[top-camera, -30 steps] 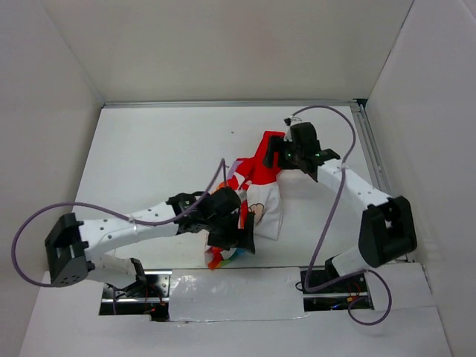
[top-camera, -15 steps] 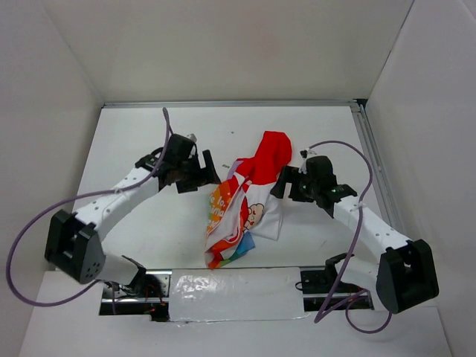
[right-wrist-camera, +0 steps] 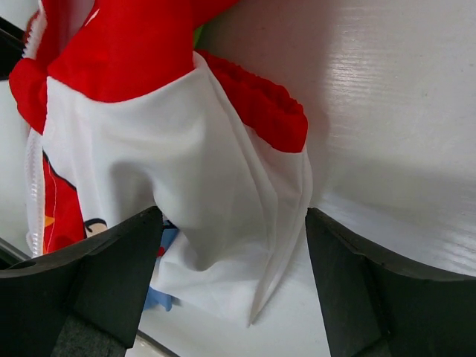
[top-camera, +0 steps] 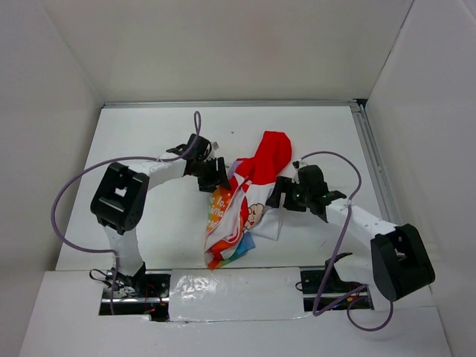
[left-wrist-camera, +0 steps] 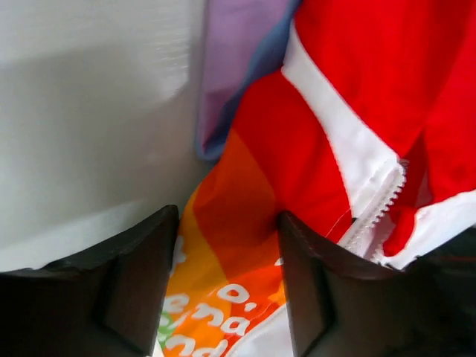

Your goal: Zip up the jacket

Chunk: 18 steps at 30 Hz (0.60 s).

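The jacket [top-camera: 249, 195] lies crumpled mid-table, its red part at the top and rainbow panels at the near end. My left gripper [top-camera: 217, 177] is at its upper left edge. In the left wrist view the left gripper [left-wrist-camera: 227, 245] is open, its fingers [left-wrist-camera: 141, 282] astride an orange panel with white lettering [left-wrist-camera: 223, 297], and the white zipper [left-wrist-camera: 381, 204] runs just to the right. My right gripper [top-camera: 277, 193] is at the jacket's right side. In the right wrist view the right gripper [right-wrist-camera: 232, 238] is open around a white sleeve [right-wrist-camera: 208, 193] with a red cuff [right-wrist-camera: 260, 111].
White walls enclose the table on three sides, with a metal rail [top-camera: 372, 156] along the right and back. Purple cables [top-camera: 74, 201] loop from both arms. A strip of silver tape [top-camera: 230, 286] covers the near edge between the arm bases.
My left arm has swung from the jacket's near end up to its upper left edge. The right gripper left the red top and came down to the right side.
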### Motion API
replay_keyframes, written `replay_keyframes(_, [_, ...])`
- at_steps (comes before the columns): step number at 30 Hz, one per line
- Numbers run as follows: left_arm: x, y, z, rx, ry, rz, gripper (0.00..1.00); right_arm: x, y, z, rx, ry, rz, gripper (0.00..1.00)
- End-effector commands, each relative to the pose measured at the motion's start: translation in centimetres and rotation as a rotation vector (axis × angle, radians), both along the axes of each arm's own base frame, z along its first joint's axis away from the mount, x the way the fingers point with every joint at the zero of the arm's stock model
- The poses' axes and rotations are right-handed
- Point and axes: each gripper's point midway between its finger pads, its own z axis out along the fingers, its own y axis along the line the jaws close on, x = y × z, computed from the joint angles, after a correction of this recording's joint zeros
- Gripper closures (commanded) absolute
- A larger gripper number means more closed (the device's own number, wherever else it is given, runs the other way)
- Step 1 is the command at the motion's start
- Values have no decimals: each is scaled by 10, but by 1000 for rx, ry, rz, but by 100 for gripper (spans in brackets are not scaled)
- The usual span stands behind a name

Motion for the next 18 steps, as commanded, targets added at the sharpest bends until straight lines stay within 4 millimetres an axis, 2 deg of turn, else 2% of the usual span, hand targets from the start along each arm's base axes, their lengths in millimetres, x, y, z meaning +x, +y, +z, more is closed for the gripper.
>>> replay_keyframes(1, [4,-24,-2,-72,-19,-91,36,15,9,7,32,-69,-4,17])
replay_keyframes(2, [3,-28,-3,-80,-19,-105,41,18,9,8,33,-79,-6,19])
replay_keyframes(3, [2,-31,-4,-90,-31,-130,46,20,10,9,37,-85,-3,33])
replay_keyframes(4, [-5,-39,-2,-129,-25,-169,61,22,12,11,38,-91,1,42])
replay_keyframes(5, [-6,-40,-1,-139,-27,-175,91,25,10,12,29,-97,-8,49])
replay_keyframes(6, [-5,-42,2,-145,-21,-166,100,30,11,16,26,-108,-14,65])
replay_keyframes(7, [-7,-42,6,-147,-22,-168,100,33,11,18,16,-116,-10,72])
replay_keyframes(8, [-4,-42,12,-145,-33,-159,100,39,10,27,13,-137,-23,90])
replay_keyframes(9, [-4,-40,21,-134,-54,-150,100,41,10,33,8,-146,-33,100])
replay_keyframes(10, [-3,-39,30,-130,-75,-141,100,40,4,38,-22,-154,-55,100])
replay_keyframes(11, [-4,-39,51,-132,-125,-133,100,45,2,53,-37,-188,-64,100])
replay_keyframes(12, [-2,-35,61,-111,-161,-112,100,44,2,63,-57,-206,-65,100])
replay_keyframes(13, [-3,-33,73,-104,-188,-85,100,44,-6,81,-100,-232,-101,100])
replay_keyframes(14, [-8,-34,103,-115,-258,-74,100,44,-12,90,-129,-245,-130,100])
replay_keyframes(15, [-11,-30,117,-105,-285,-55,100,32,-17,91,-182,-212,-131,100])
replay_keyframes(16, [-15,-27,149,-91,-376,-7,100,37,-27,122,-213,-273,-195,100])
replay_keyframes(17, [-17,-22,165,-76,-419,27,100,34,-33,133,-236,-283,-223,100])
replay_keyframes(18, [-15,-9,174,-9,-459,109,100,23,-34,156,-254,-302,-216,100])
